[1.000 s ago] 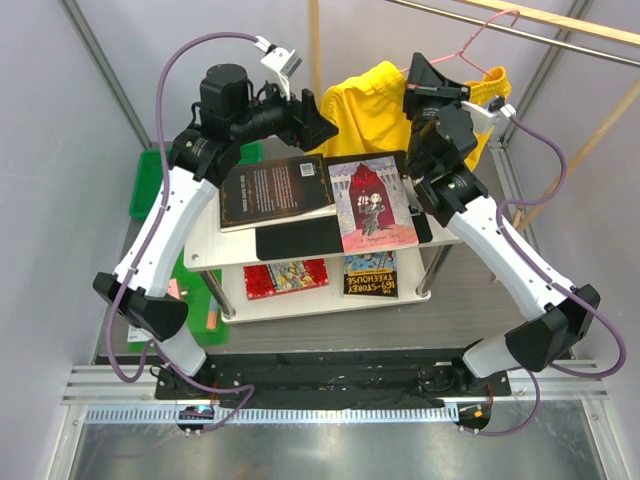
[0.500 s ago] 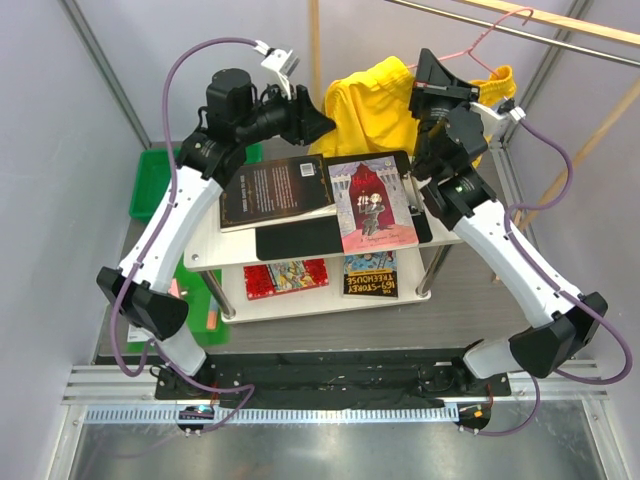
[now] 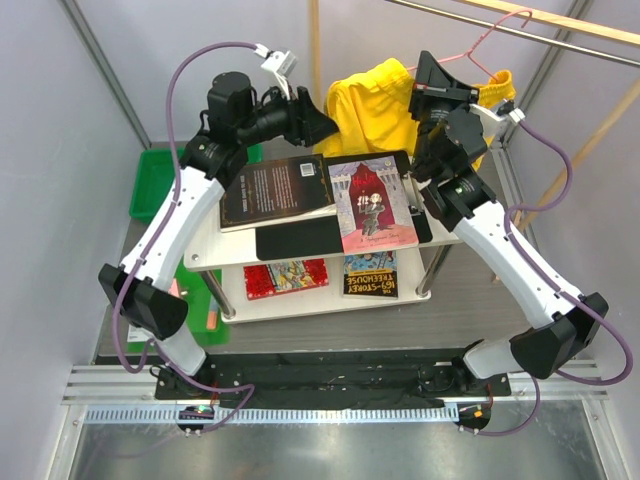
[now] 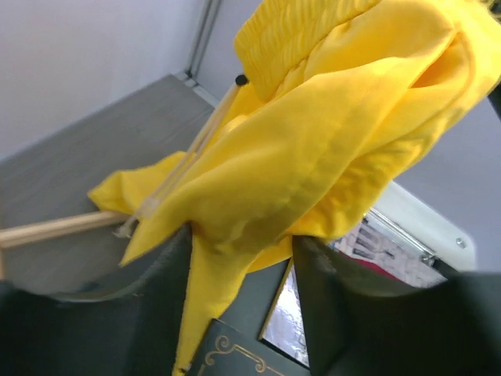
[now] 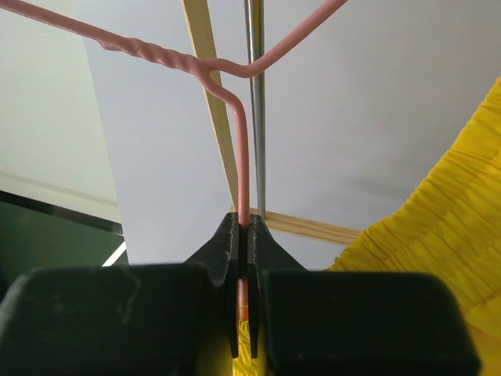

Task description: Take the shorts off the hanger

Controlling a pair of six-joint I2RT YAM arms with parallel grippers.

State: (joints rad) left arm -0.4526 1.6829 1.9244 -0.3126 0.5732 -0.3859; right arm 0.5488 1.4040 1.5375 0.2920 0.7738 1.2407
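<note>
The right gripper is closed on the hanger. Both fingers clamp the pink wire just below its twisted neck. In the top view this gripper sits at the upper right of the shorts, with the hanger rising from it toward the rail. Contact between hook and rail cannot be confirmed.

The shorts hang from the hanger behind the shelf, above the books, between the two grippers. The gathered waistband shows beside the right fingers.

The left gripper is at the left edge of the shorts. In its wrist view the left gripper is open. Its fingers stand spread, with a hanging fold of the shorts between them. No clamping on the fabric is visible.
</note>
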